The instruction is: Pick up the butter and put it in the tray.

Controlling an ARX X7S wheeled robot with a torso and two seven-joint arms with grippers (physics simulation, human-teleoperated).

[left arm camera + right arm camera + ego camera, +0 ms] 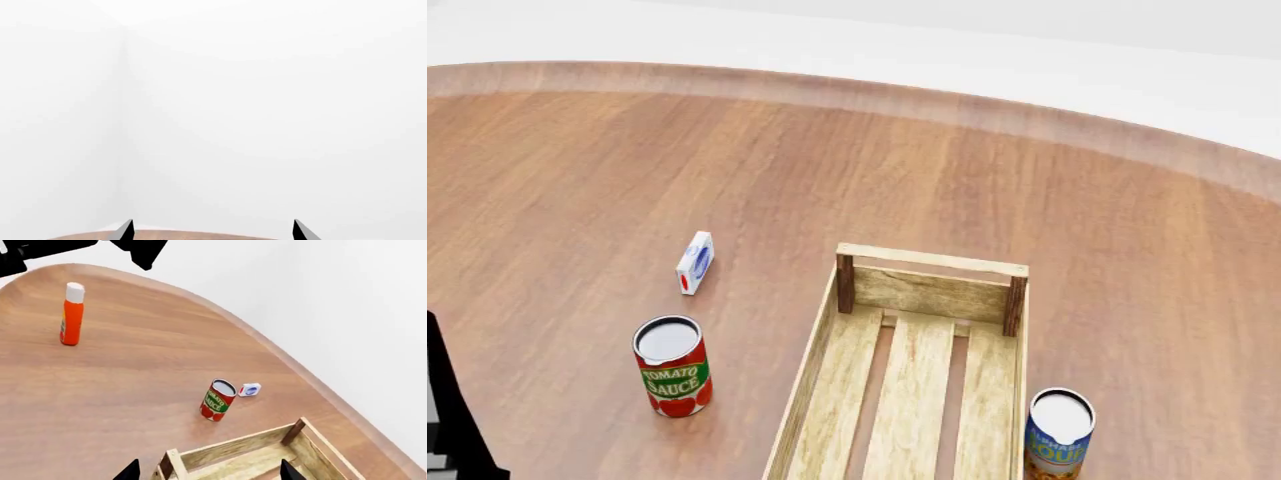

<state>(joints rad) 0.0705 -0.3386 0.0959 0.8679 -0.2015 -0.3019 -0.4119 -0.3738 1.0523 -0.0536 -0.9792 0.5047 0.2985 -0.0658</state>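
We see the tray (924, 385) on the table (587, 170) between a tomato can (673, 366) and a blue can (1058, 434), the butter near the tomato can, and both the left gripper (213, 231) and right gripper (208, 471) with jaws apart.

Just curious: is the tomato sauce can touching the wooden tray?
Apart. The head view shows bare table between the tomato can and the tray; the right wrist view agrees.
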